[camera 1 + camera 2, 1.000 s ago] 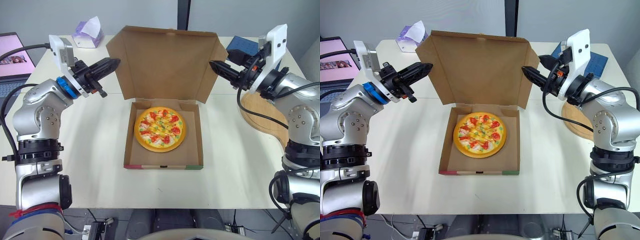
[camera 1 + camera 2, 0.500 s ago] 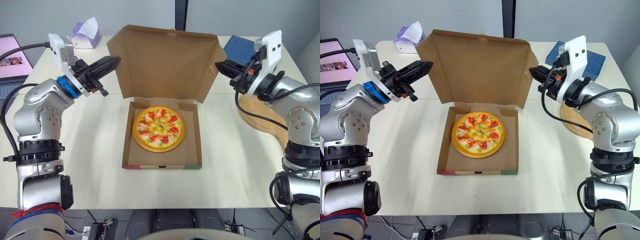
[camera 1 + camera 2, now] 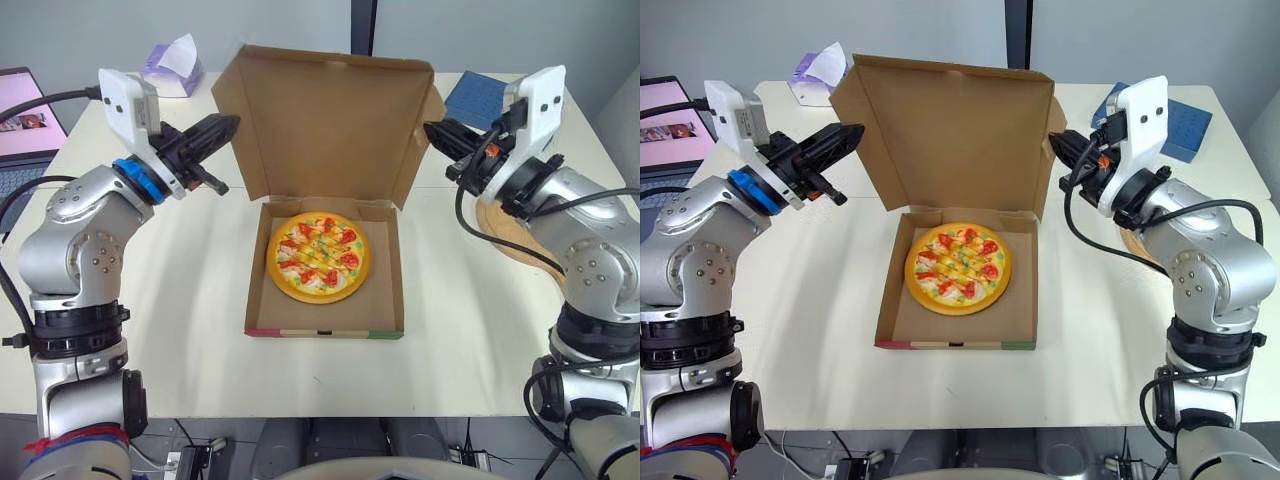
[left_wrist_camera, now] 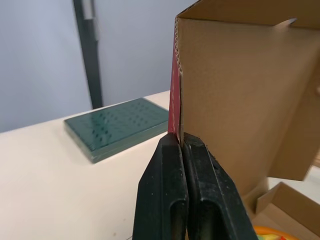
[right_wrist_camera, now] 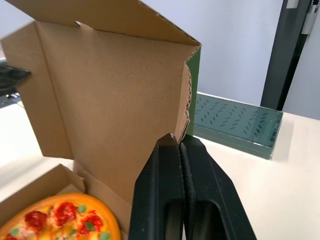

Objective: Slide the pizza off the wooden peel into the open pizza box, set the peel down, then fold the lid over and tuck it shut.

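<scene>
The pizza [image 3: 318, 256] lies flat in the tray of the open cardboard box [image 3: 385, 300]. Its lid [image 3: 330, 120] stands upright behind it. My left gripper [image 3: 232, 122] is shut, its tip against the lid's left side edge; in the left wrist view the fingertips [image 4: 172, 145] meet the corrugated edge of the lid [image 4: 240, 90]. My right gripper [image 3: 430, 130] is shut too, its tip at the lid's right edge [image 5: 188, 107]. The wooden peel [image 3: 505, 235] lies on the table at the right, partly hidden by my right arm.
At the table's far left corner stands a tissue box [image 3: 172, 68]. A dark blue-green pad [image 3: 480, 98] lies at the far right behind the lid. A laptop [image 3: 25, 110] sits beyond the table's left edge.
My right gripper has closed at the lid's right edge. The left gripper stays at the left edge. The lid stands much as before.
</scene>
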### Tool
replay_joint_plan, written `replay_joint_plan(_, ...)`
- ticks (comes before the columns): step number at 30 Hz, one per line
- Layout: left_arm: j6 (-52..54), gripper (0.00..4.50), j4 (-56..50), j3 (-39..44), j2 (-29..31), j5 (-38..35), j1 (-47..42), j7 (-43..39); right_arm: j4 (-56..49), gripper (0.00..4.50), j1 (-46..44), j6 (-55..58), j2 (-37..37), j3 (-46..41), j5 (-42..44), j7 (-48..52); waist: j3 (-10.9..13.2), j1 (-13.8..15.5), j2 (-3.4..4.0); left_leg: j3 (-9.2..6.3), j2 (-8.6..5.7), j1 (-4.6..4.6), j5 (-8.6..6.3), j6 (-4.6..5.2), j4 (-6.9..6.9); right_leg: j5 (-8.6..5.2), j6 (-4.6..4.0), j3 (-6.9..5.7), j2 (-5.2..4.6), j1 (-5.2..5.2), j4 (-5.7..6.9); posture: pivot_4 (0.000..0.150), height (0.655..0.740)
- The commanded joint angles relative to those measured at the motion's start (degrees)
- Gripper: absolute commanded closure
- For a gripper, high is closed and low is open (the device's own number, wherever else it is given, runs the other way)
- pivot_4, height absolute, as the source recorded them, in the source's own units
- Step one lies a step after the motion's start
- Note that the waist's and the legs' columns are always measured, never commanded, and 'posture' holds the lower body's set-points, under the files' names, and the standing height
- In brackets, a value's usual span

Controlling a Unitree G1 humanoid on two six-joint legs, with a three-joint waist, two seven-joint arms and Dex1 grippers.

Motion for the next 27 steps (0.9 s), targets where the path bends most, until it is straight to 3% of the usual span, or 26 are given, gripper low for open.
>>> replay_joint_plan(1,4.07,4.5,-6.45,1.73,-3.42,-2.25,-1.23,7.7,-6.13,4.45,0.5,1.36,2.19,0.23,2.83,-2.83,0.0,0.0,0.0,0.0,0.0,0.0,-0.06,0.1,0.01,0.0,0.0,0.0,0.0,0.0,0.01,0.15,0.74)
replay_joint_plan(11,11.74,4.5,-18.35,2.47,-10.57,-7.29,1.69,16.89,-11.35,4.45,4.14,2.55,5.67,2.05,3.82,-7.37,0.0,0.01,0.0,0.04,0.01,0.01,0.02,-0.04,-0.01,0.0,0.0,0.0,0.01,-0.02,0.02,0.15,0.74)
replay_joint_plan(17,13.24,4.5,-27.67,6.44,-12.13,-12.74,12.33,19.56,-15.5,4.45,10.66,1.79,5.78,3.18,4.86,-6.93,-0.01,-0.01,-0.01,0.08,0.03,0.03,0.02,-0.04,-0.06,0.0,0.0,0.05,0.0,-0.02,0.0,0.15,0.74)
replay_joint_plan(27,11.14,4.5,-36.66,10.33,-13.05,-18.23,26.14,24.02,-18.82,4.45,17.51,-1.89,-0.77,3.15,6.38,-1.32,-0.03,0.38,-0.03,0.15,0.05,0.09,-0.08,0.14,-0.04,-0.01,0.0,0.08,0.04,0.11,-0.19,0.15,0.74)
